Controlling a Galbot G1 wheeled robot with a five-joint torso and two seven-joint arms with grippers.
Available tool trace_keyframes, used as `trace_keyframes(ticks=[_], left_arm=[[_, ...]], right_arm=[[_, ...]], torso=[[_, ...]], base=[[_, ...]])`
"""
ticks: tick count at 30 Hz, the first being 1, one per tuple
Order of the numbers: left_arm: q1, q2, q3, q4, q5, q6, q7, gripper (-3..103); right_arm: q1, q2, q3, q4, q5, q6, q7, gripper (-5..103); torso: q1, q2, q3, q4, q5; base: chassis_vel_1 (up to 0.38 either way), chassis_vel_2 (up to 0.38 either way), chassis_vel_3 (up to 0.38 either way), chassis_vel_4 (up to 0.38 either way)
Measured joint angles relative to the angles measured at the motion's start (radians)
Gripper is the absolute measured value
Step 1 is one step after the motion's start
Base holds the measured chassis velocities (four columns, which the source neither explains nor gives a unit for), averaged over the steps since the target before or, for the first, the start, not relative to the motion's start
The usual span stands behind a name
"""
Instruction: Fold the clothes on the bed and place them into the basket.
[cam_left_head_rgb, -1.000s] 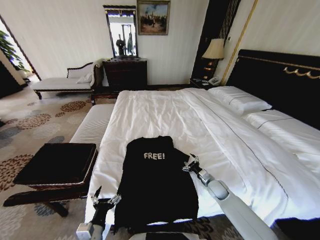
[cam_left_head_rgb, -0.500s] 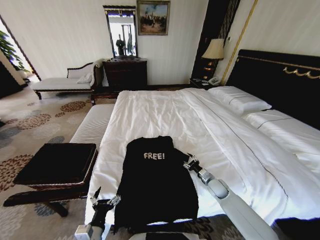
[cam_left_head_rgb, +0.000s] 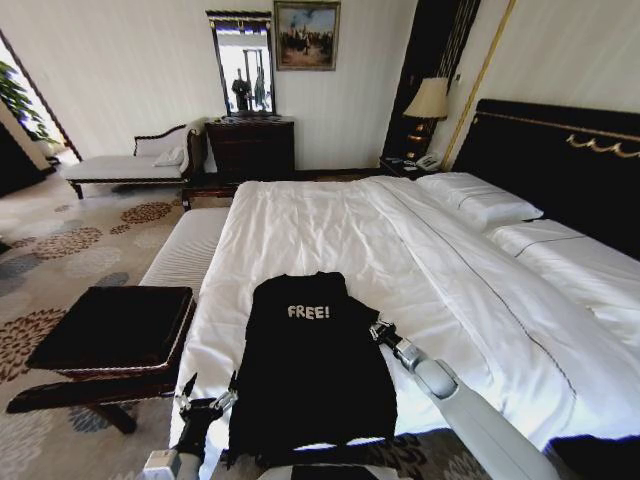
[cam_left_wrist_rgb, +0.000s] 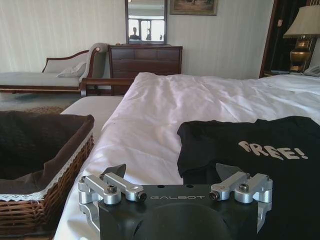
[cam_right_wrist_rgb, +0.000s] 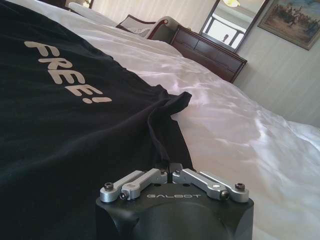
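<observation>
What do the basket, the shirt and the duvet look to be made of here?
Basket: brown woven wicker sides, judging by the plaited strands, with a dark cloth lining and a white lace-like trim along the rim.
Shirt: soft matte black knit, probably cotton; it creases and lies limp, with flat white printed letters.
Duvet: smooth white woven fabric with a slight sheen and soft wrinkles; the fibre can't be told.

Left gripper (cam_left_wrist_rgb: 170, 172) (jaws apart) by black T-shirt (cam_left_wrist_rgb: 260, 160) on bed (cam_left_wrist_rgb: 165, 110), basket (cam_left_wrist_rgb: 40, 165) beside.
</observation>
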Motion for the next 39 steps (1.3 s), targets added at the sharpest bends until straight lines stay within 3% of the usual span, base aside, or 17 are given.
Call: trace_keyframes(ticks=[9, 13, 21, 29, 39], left_arm=[[-0.004, 0.0, -0.005, 0.004, -0.003, 0.004, -0.001, 100], [-0.013, 0.003, -0.006, -0.001, -0.004, 0.008, -0.003, 100], [-0.025, 0.001, -0.003, 0.007, -0.003, 0.01, -0.004, 100], [-0.029, -0.002, 0.006, 0.01, 0.002, 0.012, -0.004, 100], [-0.026, 0.002, -0.001, 0.003, -0.001, 0.012, -0.003, 100]], right_arm=[[0.022, 0.0, 0.009, 0.017, 0.096, -0.031, 0.009, 0], [0.063, 0.003, 0.033, 0.026, 0.26, -0.093, 0.023, 0], [0.14, 0.046, 0.13, -0.081, 0.456, -0.174, 0.046, 0], [0.212, 0.061, 0.133, -0.186, 0.489, -0.174, 0.035, 0], [0.199, 0.067, 0.16, -0.195, 0.52, -0.233, 0.063, 0]], torso=[[0.0, 0.0, 0.0, 0.0, 0.0], [0.0, 0.0, 0.0, 0.0001, 0.0], [0.0, 0.0, 0.0, 0.0001, 0.0], [0.0, 0.0, 0.0, 0.0, 0.0002], [0.0, 0.0, 0.0, -0.0002, 0.0001]], base=[[0.0, 0.0, 0.0, 0.0], [0.0, 0.0, 0.0, 0.0], [0.0, 0.0, 0.0, 0.0], [0.0, 0.0, 0.0, 0.0], [0.0, 0.0, 0.0, 0.0]])
